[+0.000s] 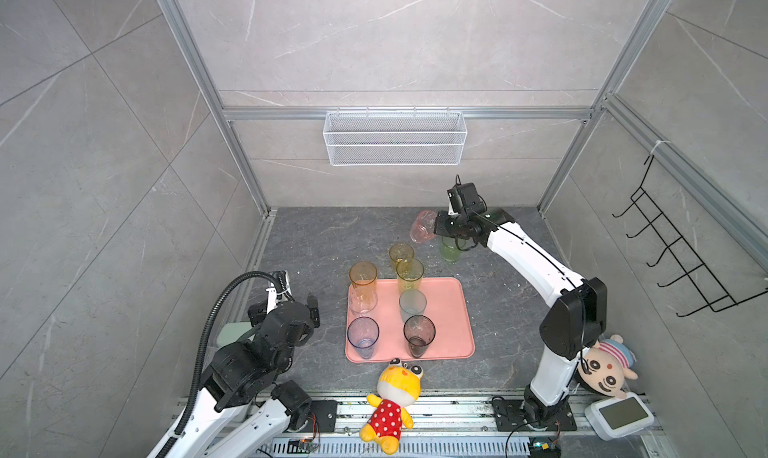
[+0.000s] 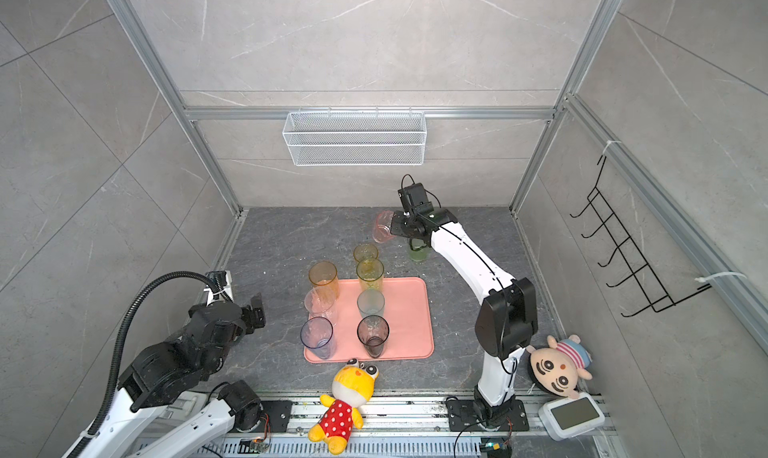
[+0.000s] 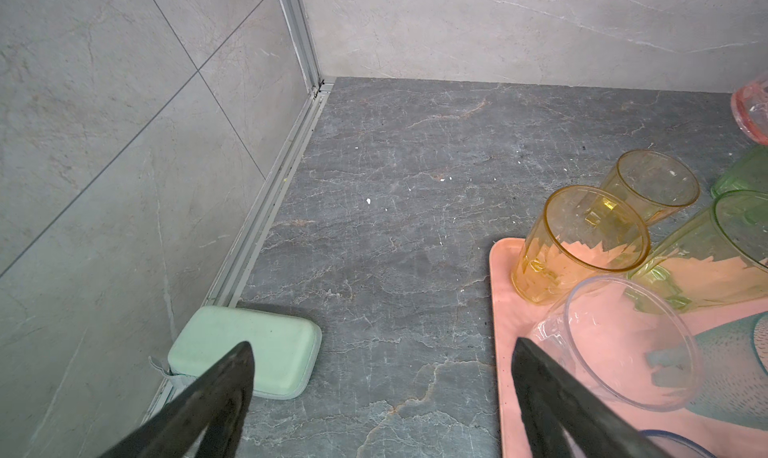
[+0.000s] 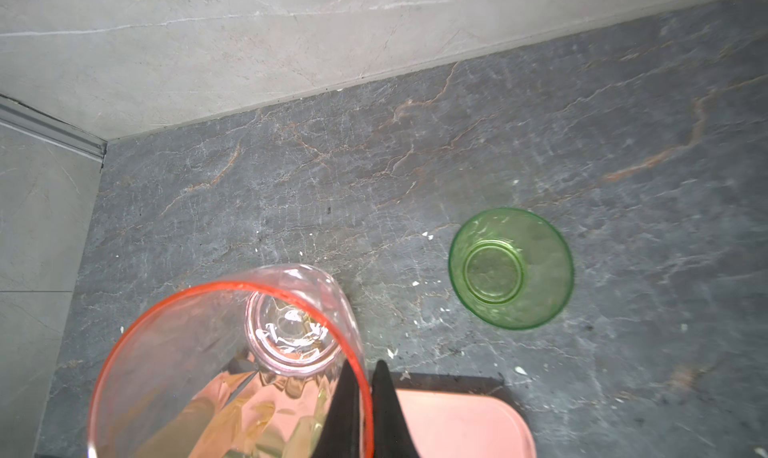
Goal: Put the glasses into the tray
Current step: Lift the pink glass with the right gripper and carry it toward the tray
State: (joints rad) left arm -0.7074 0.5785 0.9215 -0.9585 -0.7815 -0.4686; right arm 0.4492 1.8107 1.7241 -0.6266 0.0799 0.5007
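Note:
The salmon-pink tray [image 1: 451,310] lies mid-table and holds several glasses: amber [image 1: 363,275], clear [image 1: 363,300], blue [image 1: 363,335], yellow-green [image 1: 409,273], teal [image 1: 412,304] and smoky grey [image 1: 419,333]. A short amber glass [image 1: 401,254] stands on the table just behind the tray. Farther back my right gripper [image 1: 436,227] [image 4: 363,366] is shut on the rim of a pink glass [image 1: 423,226] [image 4: 232,364], held tilted above the table. A green glass [image 1: 451,250] [image 4: 511,268] stands beside it. My left gripper [image 1: 313,306] [image 3: 382,343] hangs open and empty, left of the tray.
A mint-green pad [image 3: 249,350] lies by the left wall rail. A yellow plush toy [image 1: 392,402] sits at the front edge, a doll [image 1: 606,368] and a white device [image 1: 621,414] at the front right. A wire basket [image 1: 395,137] and a black hook rack [image 1: 673,243] hang on the walls.

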